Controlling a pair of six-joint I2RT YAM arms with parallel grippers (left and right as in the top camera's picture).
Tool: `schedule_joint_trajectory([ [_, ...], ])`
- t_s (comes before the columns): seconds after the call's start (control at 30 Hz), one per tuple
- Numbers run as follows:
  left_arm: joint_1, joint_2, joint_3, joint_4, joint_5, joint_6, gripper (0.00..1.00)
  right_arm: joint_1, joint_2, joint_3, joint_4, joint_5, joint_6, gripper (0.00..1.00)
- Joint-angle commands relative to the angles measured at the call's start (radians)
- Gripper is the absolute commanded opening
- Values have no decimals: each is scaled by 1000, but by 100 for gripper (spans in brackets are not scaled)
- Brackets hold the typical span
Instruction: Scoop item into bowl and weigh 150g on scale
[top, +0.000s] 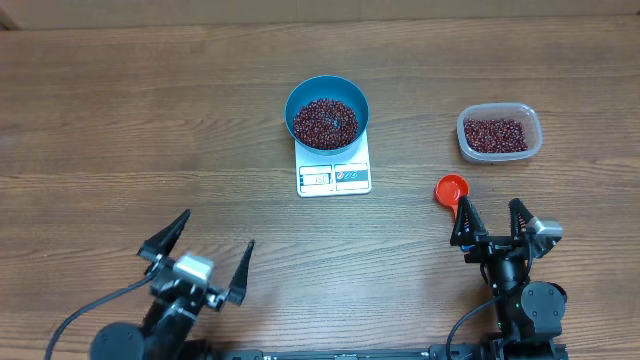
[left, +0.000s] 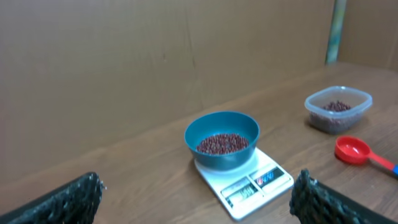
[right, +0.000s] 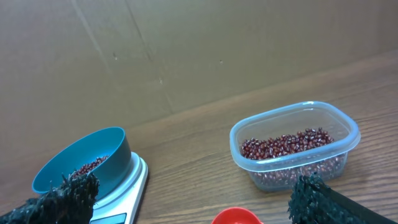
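Overhead view: the left gripper (top: 220, 228) stands open and empty above the near-left surface (top: 100, 120). At centre, the blue bowl (top: 291, 110) sits on the white scale (top: 334, 177) and holds a heap of red-brown beans (top: 325, 123). Further right, a red scoop (top: 451, 188) lies near a clear tub (top: 463, 135) containing more beans. The right gripper (top: 490, 205), just beside the scoop's handle, stands open and empty.

Could not read the display on the scale (top: 335, 176), up and left of the red scoop (top: 450, 187): too small. Saw only that scoop's rim at the right wrist view's bottom edge. Found its handle end cut off at the left wrist view's right edge.
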Motion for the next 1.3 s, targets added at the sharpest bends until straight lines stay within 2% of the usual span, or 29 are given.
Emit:
schedule_joint_trajectory([
  [0.0, -31, -54, -95, 58, -53, -66, 100, -1, -8, -10, 5, 6, -7, 100],
  [0.33, -70, -53, -270, 259, -233, -80, 100, -1, -8, -10, 5, 6, -7, 100],
  [0.43, -70, -53, -328, 330, -235, -81, 100, -1, -8, -10, 5, 6, -7, 100],
  [0.6, -72, -53, -441, 461, -235, -148, 100, -1, -8, -10, 5, 6, -7, 100],
  [1.03, -92, -53, -448, 372, -376, -151, 99, -1, -8, -10, 5, 6, -7, 100],
  [1.27, -92, -53, -448, 373, -385, -143, 100, -1, -8, -10, 5, 6, -7, 100],
])
